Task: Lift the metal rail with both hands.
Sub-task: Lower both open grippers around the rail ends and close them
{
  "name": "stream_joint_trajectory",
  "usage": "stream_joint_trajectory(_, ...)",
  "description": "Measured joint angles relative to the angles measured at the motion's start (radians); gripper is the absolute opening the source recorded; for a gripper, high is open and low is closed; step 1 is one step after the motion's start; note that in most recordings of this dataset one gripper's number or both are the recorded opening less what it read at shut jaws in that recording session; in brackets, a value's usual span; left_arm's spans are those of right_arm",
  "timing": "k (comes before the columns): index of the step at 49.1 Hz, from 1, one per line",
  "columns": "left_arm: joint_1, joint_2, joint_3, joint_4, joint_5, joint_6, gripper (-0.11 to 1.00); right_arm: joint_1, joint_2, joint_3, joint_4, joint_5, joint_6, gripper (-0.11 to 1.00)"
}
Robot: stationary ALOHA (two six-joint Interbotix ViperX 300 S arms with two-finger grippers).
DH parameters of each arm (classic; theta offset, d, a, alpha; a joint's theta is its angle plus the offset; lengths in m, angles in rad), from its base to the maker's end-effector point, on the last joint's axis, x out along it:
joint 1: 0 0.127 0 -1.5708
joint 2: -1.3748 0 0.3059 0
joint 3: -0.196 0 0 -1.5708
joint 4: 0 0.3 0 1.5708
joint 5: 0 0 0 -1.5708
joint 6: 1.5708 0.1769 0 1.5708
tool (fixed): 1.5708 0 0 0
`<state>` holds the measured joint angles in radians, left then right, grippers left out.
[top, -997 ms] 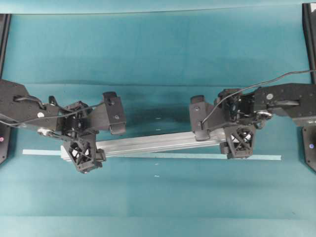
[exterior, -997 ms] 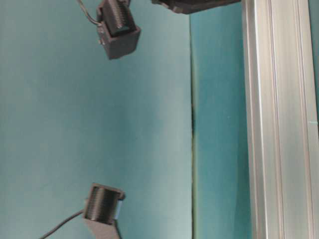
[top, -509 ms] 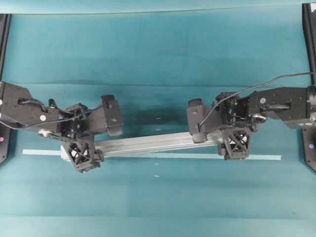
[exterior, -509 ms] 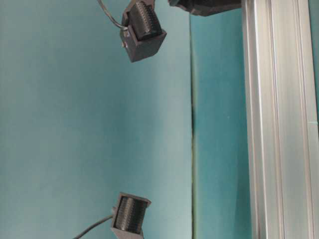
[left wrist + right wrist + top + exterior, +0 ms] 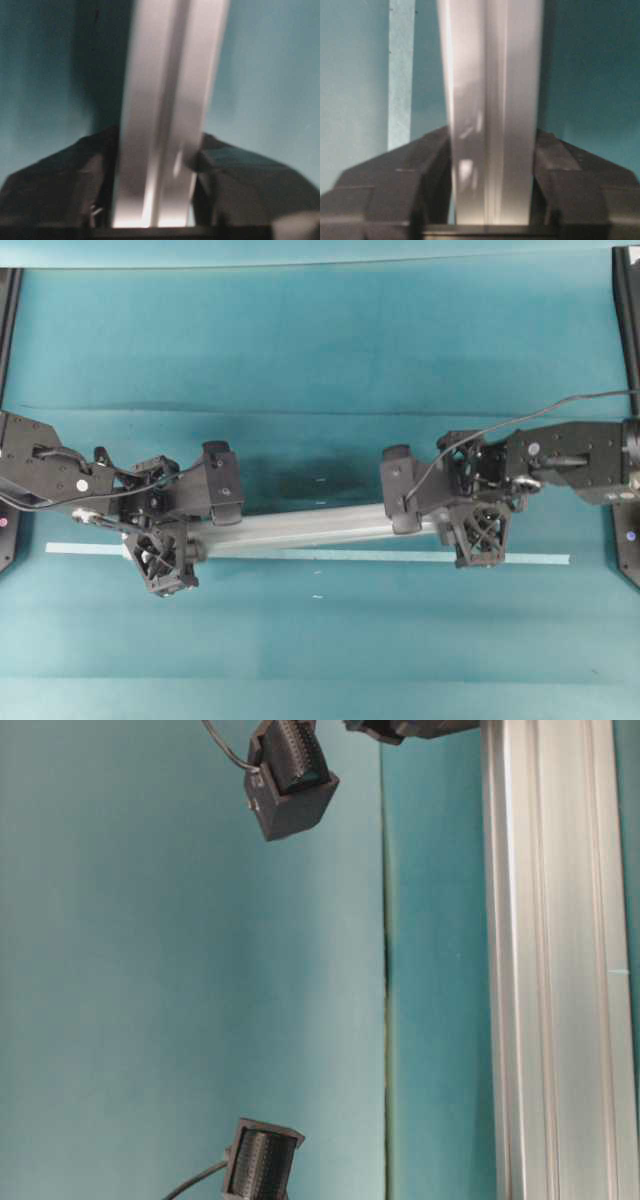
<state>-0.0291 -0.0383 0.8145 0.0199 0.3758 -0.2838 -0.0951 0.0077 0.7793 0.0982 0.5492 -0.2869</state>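
Observation:
The metal rail [image 5: 310, 527], a long grooved silver bar, lies slightly slanted across the teal table, its right end a little farther back. My left gripper [image 5: 165, 536] straddles its left end and my right gripper [image 5: 470, 524] its right end. In the left wrist view the rail [image 5: 165, 100] runs up between the black fingers [image 5: 65, 190], which press its sides, so the left gripper [image 5: 155, 170] is shut on it. The right wrist view shows the same: the rail [image 5: 490, 75] is clamped in the right gripper [image 5: 492, 170]. At table level the rail [image 5: 555, 970] fills the right side.
A thin pale tape strip [image 5: 400, 556] lies on the table just in front of the rail, also seen as the tape strip [image 5: 401, 75] beside it. Black frame posts [image 5: 625, 300] stand at the table's side edges. Two black wrist blocks [image 5: 290, 780] hang in the table-level view.
Both grippers have closed from wide open onto the rail's sides. The left arm shifted slightly down and left; the rail has barely moved.

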Motion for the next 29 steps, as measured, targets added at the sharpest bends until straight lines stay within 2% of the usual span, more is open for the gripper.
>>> stream_joint_trajectory(29, -0.005, -0.002, -0.002, 0.003, -0.012, 0.0, 0.33, -0.002, 0.0, 0.0, 0.002, 0.008, -0.002, 0.38)
